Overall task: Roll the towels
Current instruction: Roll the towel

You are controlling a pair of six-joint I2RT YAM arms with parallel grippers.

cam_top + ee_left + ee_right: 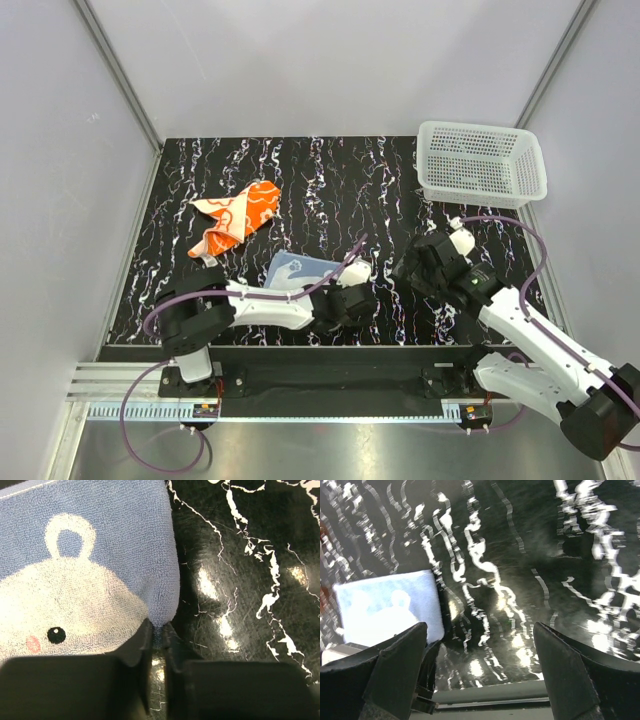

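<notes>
Near the front edge of the worktop the blue towel lies flat, one corner seemingly pinched between the nearly closed left fingers, the right fingers spread wide, the orange towel crumpled toward the left edge.

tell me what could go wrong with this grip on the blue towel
The left gripper pinches only the corner tip of the blue towel, so it may slip out when pulled. With one corner held, the towel could drag or bunch rather than roll; the right gripper is open, holding nothing.
</notes>
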